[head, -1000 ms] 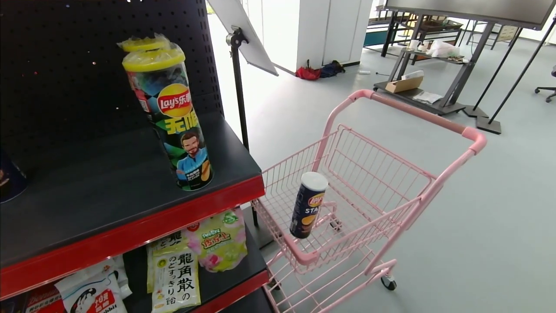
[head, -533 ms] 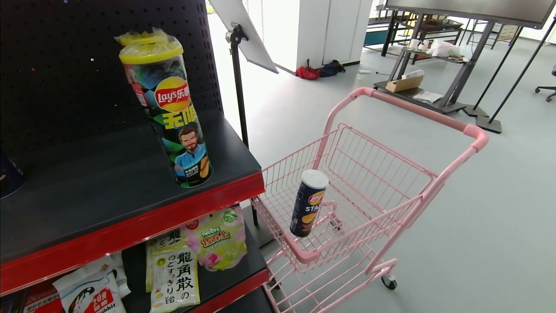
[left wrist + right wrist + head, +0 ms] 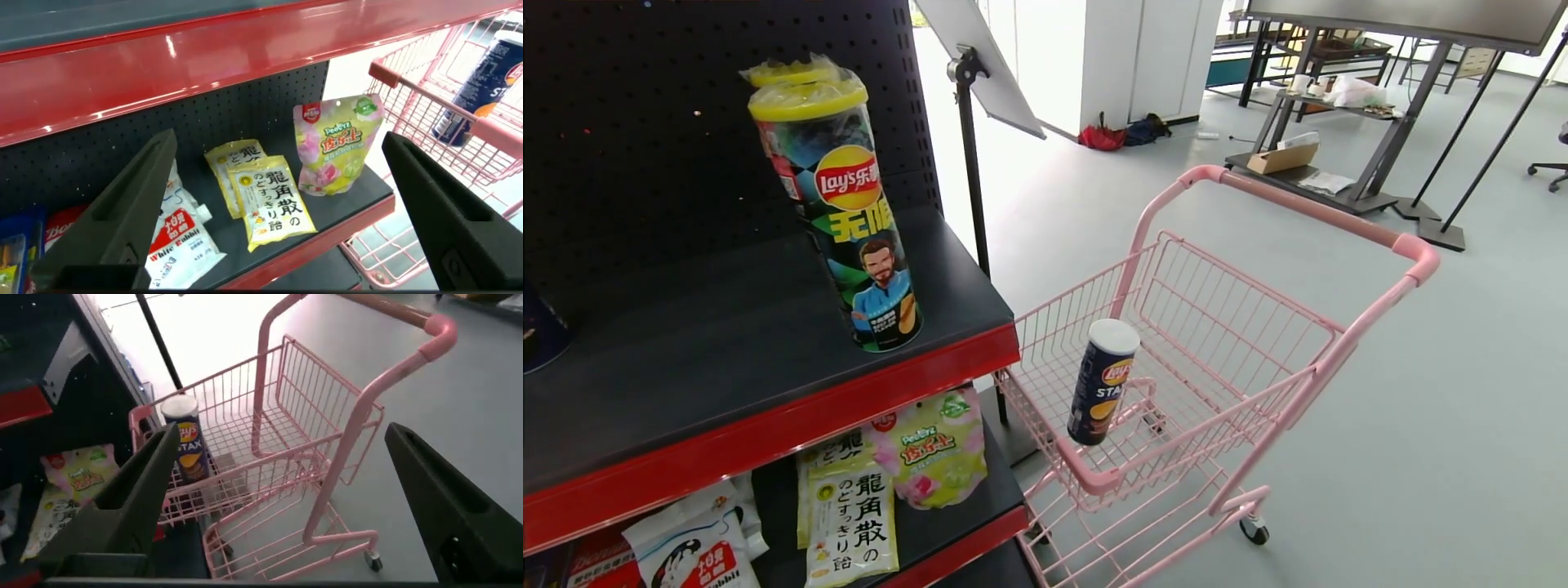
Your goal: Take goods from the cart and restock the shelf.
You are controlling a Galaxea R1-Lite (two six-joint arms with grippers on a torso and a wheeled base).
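Head view: a grey room floor [image 3: 1437, 425], with a pink wire cart [image 3: 1307, 208] on the right and a dark blue white-lidded chip canister [image 3: 1101, 384] standing at its near left corner. To the left, a black shelf with red edges [image 3: 768, 433] bears a tall yellow-lidded chip canister [image 3: 849, 229] (another behind it is mostly hidden). A dark item [image 3: 538, 335] is cut off at the left edge. The left gripper [image 3: 279, 139] and right gripper [image 3: 282, 429] both gape wide, empty.

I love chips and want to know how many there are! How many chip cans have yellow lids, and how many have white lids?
Yellow-lid cans: 2, on the top shelf, one in front and one mostly hidden behind it
White-lid can: 1, in the pink cart
Total: 3
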